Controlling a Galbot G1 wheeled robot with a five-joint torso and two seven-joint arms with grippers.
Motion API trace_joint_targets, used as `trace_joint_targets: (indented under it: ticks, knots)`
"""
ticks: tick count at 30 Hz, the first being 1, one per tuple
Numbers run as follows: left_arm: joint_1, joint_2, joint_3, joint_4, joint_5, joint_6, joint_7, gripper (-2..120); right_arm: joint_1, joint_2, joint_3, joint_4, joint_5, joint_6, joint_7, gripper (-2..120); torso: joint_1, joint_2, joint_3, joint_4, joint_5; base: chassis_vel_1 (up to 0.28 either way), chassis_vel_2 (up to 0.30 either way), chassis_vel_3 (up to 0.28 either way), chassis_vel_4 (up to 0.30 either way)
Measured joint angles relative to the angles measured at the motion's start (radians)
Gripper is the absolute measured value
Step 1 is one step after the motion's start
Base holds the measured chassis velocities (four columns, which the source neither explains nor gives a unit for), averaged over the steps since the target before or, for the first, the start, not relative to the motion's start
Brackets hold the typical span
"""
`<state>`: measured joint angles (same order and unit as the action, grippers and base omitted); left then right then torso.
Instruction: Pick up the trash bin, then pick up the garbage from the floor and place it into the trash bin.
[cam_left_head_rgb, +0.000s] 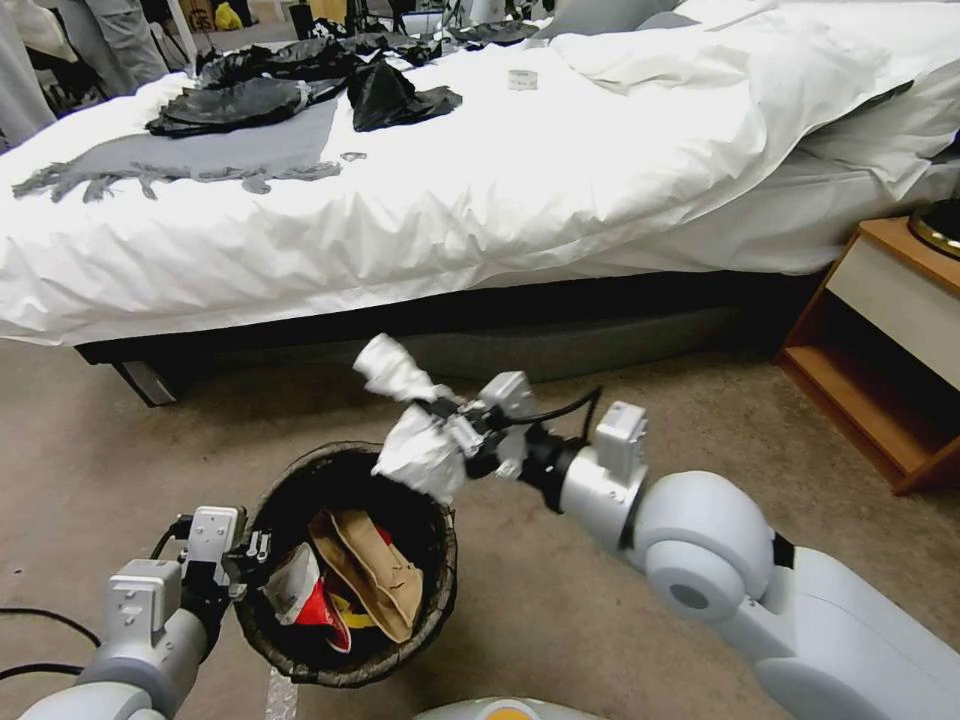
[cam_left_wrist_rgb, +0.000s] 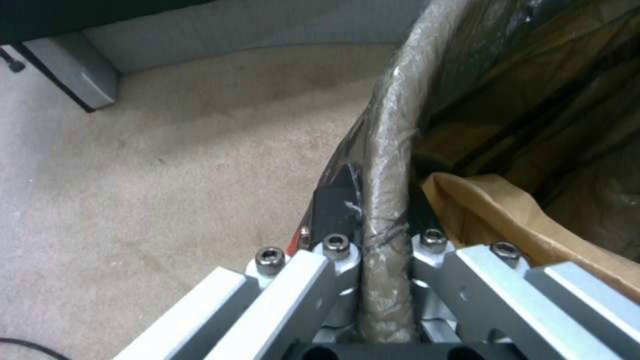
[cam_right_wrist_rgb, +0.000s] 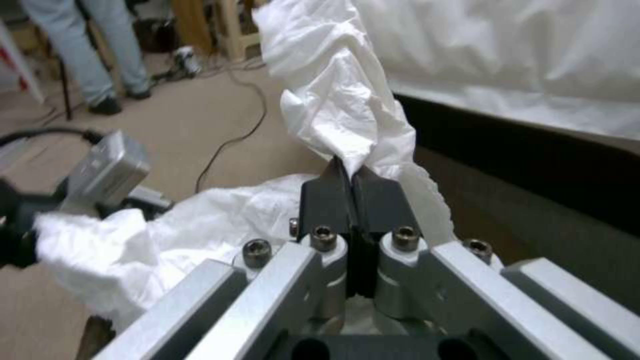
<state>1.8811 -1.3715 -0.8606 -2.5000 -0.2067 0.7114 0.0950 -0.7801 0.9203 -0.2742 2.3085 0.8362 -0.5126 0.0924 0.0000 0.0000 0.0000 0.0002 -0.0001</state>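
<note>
Your left gripper (cam_left_head_rgb: 250, 556) is clamped on the bin (cam_left_head_rgb: 345, 560) rim, a rounded edge under slick clear plastic, so hold it level above the carpet with the brown paper bag (cam_left_head_rgb: 370, 570) and red-and-white packet (cam_left_head_rgb: 305, 595) inside. Your right gripper (cam_left_head_rgb: 452, 428) pinches a crumpled, floppy white tissue wad (cam_left_head_rgb: 415, 450) just over the far rim; bring it above the opening's middle before letting go, since its loose tails could drape outside.

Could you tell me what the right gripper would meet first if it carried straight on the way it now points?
Probably bare carpet: the right gripper, shut on crumpled white tissue, points past the trash bin rim.
</note>
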Motion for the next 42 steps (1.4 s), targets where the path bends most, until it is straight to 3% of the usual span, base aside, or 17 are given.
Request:
trace_joint_targets:
  ticks: [2,12,24,27,42]
  knots:
    - [0.000,0.000,0.000,0.000,-0.001,0.001,0.000,1,0.055,-0.003,-0.080,-0.009,0.005,-0.005,0.006,0,0.000,0.000,0.000,-0.0002,0.0000,0.000,0.000,0.000,0.000]
    - [-0.002,0.007,-0.001,0.000,-0.005,0.002,-0.001,1,0.139,0.011,-0.269,-0.044,0.016,-0.040,0.060,0,0.000,0.000,0.000,-0.0002,0.0000,0.000,0.000,0.000,0.000]
    - [-0.001,0.009,-0.002,0.000,-0.007,0.003,-0.001,1,0.139,0.053,-0.357,-0.114,0.010,-0.094,0.159,0,0.000,0.000,0.000,-0.0002,0.0001,0.000,0.000,0.000,0.000]
    - [-0.001,0.008,-0.002,0.000,-0.007,0.003,-0.001,1,0.137,0.064,-0.361,-0.137,0.015,-0.108,0.179,15,0.000,0.000,0.000,-0.0002,0.0000,0.000,0.000,0.000,0.000]
    - [-0.002,0.002,-0.002,0.000,-0.007,0.004,-0.001,1,0.118,0.080,-0.348,-0.168,0.028,-0.111,0.241,65,0.000,0.000,0.000,-0.0002,0.0001,0.000,0.000,0.000,0.000]
